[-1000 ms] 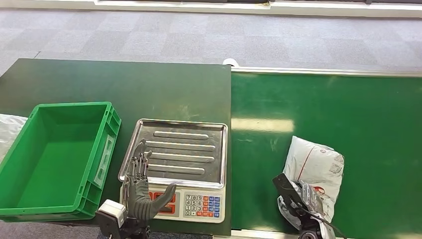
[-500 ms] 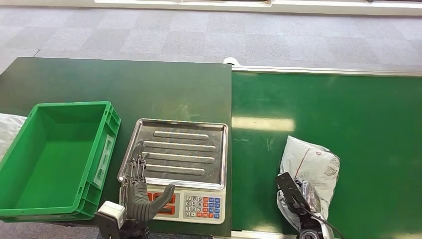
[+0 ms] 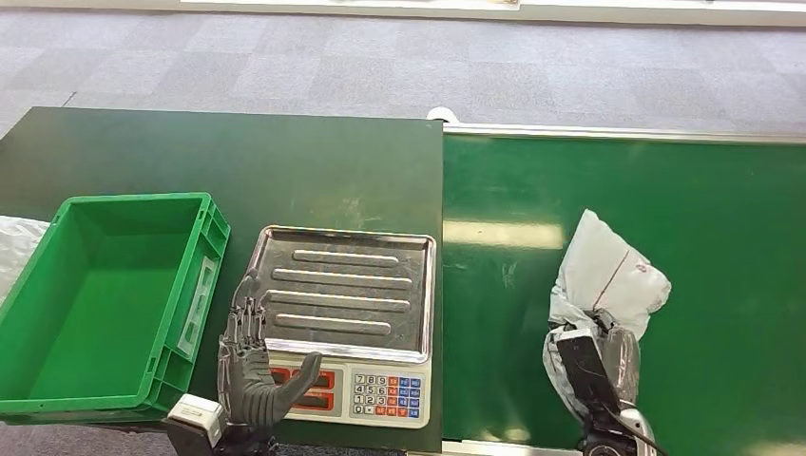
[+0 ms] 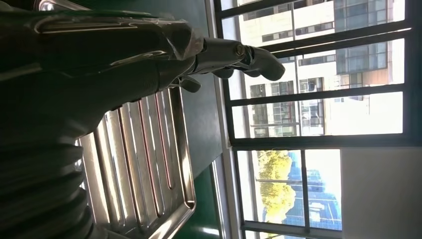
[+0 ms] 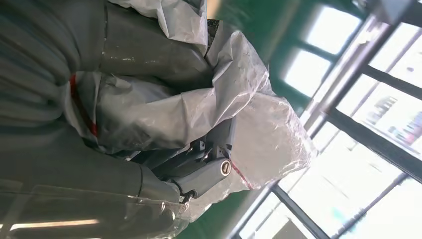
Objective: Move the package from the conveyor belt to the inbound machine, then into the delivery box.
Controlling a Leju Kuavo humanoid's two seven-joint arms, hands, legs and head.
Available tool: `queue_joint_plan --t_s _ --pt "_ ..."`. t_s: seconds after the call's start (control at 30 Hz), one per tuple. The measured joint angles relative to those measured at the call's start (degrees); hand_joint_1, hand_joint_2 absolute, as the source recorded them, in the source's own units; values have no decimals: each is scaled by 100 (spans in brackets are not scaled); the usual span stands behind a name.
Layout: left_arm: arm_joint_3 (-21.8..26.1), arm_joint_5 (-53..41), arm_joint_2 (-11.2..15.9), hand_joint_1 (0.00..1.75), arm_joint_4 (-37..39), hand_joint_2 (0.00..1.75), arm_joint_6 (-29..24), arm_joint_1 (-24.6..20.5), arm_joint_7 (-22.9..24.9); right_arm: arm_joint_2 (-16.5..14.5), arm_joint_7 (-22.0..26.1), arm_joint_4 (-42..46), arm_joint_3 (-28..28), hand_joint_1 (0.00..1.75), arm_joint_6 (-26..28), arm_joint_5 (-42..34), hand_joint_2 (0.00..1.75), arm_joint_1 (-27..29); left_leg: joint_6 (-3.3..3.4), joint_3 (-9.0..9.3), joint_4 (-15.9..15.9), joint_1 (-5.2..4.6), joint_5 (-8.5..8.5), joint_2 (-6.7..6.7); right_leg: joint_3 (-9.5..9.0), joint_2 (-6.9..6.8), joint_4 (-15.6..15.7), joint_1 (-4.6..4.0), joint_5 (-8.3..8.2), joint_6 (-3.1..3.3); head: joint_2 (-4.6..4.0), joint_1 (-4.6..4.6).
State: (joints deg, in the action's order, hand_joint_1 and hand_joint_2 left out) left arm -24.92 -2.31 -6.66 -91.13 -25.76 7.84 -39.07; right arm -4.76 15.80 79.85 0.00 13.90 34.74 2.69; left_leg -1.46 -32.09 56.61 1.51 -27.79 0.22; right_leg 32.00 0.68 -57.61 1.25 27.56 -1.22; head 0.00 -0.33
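The package is a white plastic mail bag with red print, lifted off the green conveyor belt and tilted up. My right hand grips its near end; in the right wrist view the crumpled package wraps around my fingers. The inbound machine is a scale with a steel tray and a keypad. My left hand hovers open with fingers spread at the scale's near left corner, holding nothing. The delivery box is a green crate left of the scale.
A dark green table carries the crate and the scale, and butts against the belt's left end. Grey carpet floor lies beyond. Something white lies at the far left behind the crate.
My right hand has raised the package off the belt and turned it upright. My left hand has drifted slightly toward me and to the left.
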Motion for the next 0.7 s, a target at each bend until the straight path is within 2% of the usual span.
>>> queue_joint_plan --t_s 0.17,0.4,0.47,0.63,0.7 --pt "25 7 35 0 22 175 161 -108 -88 -80 308 857 232 175 225 54 175 24 0 -2 0 0 1 4 1 0 -1 -1 0 0 0 -1" --pt "90 -109 -69 0 191 175 361 -598 -95 -262 165 1141 1187 175 375 661 175 -697 5 2 0 0 12 2 -7 -6 -5 -1 -4 1 0 1" --pt "126 -112 -87 0 198 175 345 -675 -93 -290 98 1139 1406 175 225 956 175 -912 5 -2 0 0 12 4 -4 -4 -7 -1 -6 0 0 1" --pt "406 -181 -126 0 67 175 97 -892 54 -462 -321 835 2198 175 -825 1472 175 -1747 4 -2 0 4 14 6 0 -1 -8 -6 -6 2 0 0" --pt "584 -240 -129 0 -47 175 30 -906 113 -550 -414 583 2461 175 -954 1509 175 -1998 1 -3 0 7 15 3 1 -4 -8 -9 -5 3 0 -1"
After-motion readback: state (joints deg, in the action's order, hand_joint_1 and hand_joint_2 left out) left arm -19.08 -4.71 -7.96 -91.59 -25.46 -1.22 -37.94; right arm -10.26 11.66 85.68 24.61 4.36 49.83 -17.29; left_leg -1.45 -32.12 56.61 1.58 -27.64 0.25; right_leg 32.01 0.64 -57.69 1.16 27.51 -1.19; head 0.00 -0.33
